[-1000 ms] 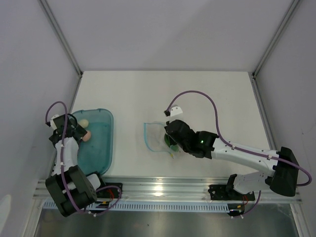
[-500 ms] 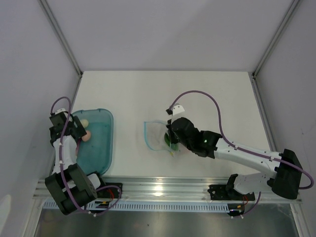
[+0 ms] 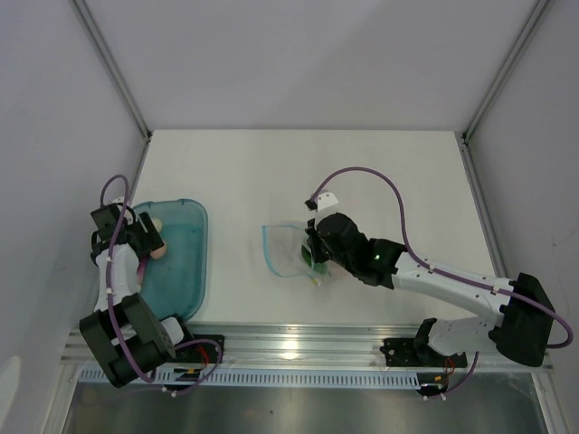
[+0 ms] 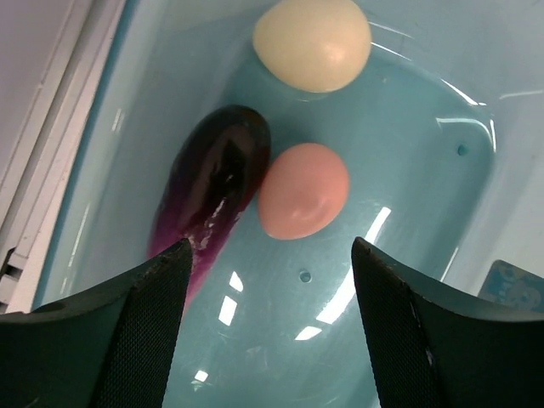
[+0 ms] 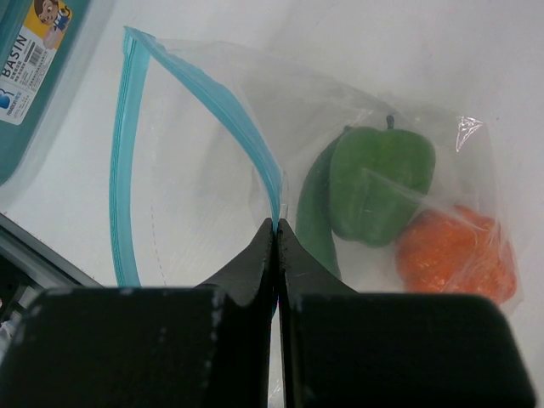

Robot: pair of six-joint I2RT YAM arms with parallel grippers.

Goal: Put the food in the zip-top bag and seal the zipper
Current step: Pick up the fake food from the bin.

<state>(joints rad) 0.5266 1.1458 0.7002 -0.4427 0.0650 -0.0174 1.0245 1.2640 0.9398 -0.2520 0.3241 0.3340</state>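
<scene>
At the near left, the left end effector hangs above the teal tray with its two fingers apart, and nothing is between them. Under it, on the tray floor, the purple eggplant lies along the tray's left wall. The pink egg lies just beside the eggplant, close to touching it. A little farther in the tray is the cream egg, apart from the other two.

In the middle of the tabletop, the right arm reaches to the zip-top bag, which lies flat with its mouth turned to the tray. The right end effector has its fingers pressed together on the upper lip of the bag, partway along the blue zipper strip. This lip is lifted, so the mouth stands open, and the lower strip lies on the tabletop.

Deeper in the bag there are three pieces of the food. The slim green pod is next to the green bell pepper, and the orange fruit touches the pepper at the closed end.
</scene>
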